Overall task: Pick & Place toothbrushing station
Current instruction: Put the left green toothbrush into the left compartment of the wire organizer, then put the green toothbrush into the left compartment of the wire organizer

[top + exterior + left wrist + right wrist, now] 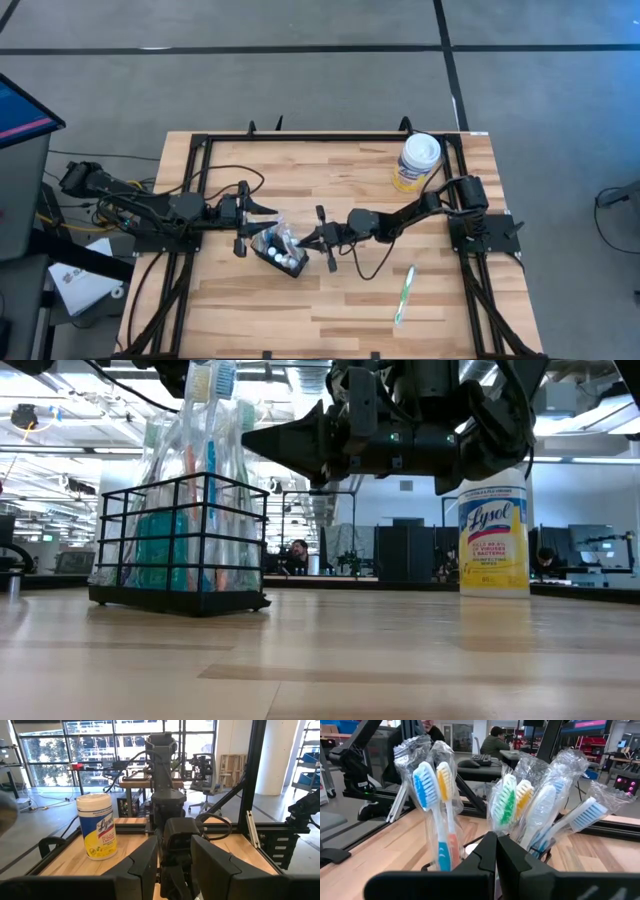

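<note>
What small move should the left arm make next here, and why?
Probably lower the left gripper toward the toothbrushing station: its open fingers hang well above the station's rim, the basket stands upright on the table, and the right gripper is shut just beside it, holding nothing.

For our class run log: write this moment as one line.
station: upright mid-table | left hand: high beside it | right hand: shut, beside it | loose toothbrush: on table
</note>
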